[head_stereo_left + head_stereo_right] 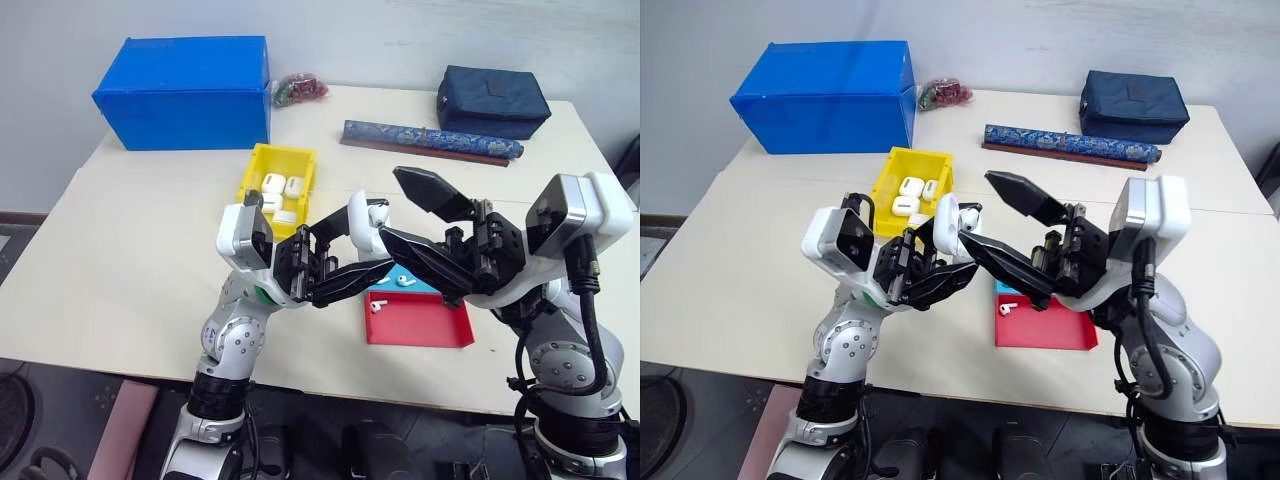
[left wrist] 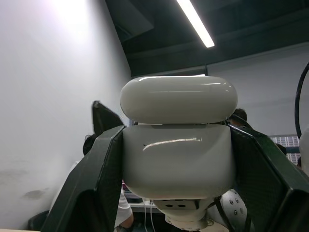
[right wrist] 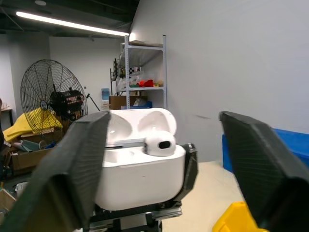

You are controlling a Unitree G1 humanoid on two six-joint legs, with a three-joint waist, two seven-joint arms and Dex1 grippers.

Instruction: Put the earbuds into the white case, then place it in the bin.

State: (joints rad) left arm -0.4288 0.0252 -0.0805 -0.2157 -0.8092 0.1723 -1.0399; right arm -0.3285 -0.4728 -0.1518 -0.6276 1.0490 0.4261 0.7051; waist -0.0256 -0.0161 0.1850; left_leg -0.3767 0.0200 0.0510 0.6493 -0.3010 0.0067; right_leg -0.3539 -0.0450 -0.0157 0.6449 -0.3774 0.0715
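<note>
While both arms are raised over the near side of the table (image 1: 120, 290), I log the following, placed against the red tray (image 1: 420, 322).

Left gripper (image 1: 345, 252): forearm angled up and inward, black fingers clamped on the sides of the white case (image 1: 364, 226), which I hold in the air just above the tray's far left corner. Lid flipped open; one earbud (image 3: 160, 143) sits in a well, its head standing proud.

Right gripper (image 1: 412, 215): forearm angled up and toward the left gripper, fingers spread wide and holding nothing, one above and one below the case, not gripping it.

Earbuds on the tray's teal part: two, one near the left edge (image 1: 378, 304) and one beside it toward the middle (image 1: 404, 282).

Bin (image 1: 255, 168): one, yellow, beyond the tray and to its left; white cases inside, at least four (image 1: 272, 184).

Blue box (image 1: 185, 90): one, far beyond the tray, at the table's far left corner.

Dark blue pouch (image 1: 492, 100): one, far beyond the tray to the right.

Patterned long roll (image 1: 430, 140): one, between pouch and tray.

Writing or brand marks: none that I can read.
</note>
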